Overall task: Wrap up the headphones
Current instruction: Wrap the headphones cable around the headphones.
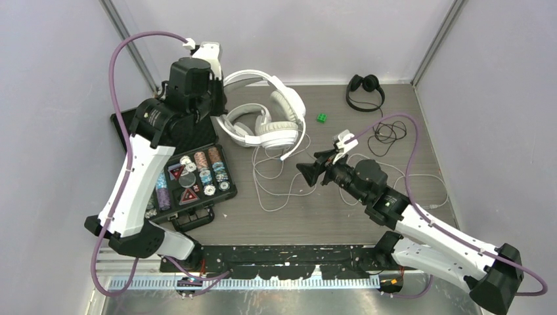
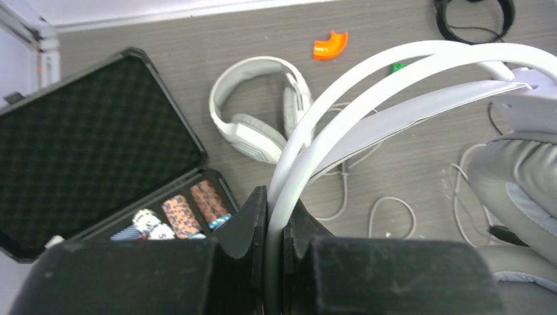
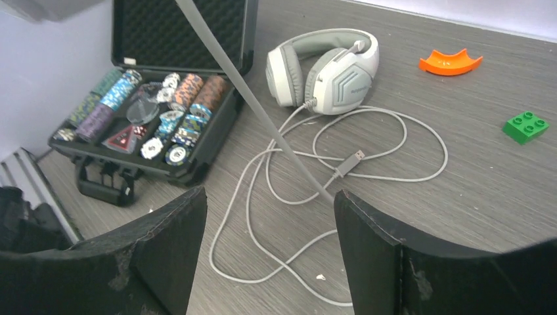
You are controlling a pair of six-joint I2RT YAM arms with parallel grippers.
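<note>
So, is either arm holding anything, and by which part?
Left gripper: jaws clamped on the headband of a white over-ear headset. Right gripper: jaws open, nothing held.

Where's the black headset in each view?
Top external: black headset, upper right, at the table's far edge.
Left wrist: top right corner, cropped.
Right wrist: not in view.
Shared landmark: open chip case, left in all three.

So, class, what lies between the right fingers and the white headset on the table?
Loose loops of white cable with a USB plug, seen in the right wrist view.
</note>
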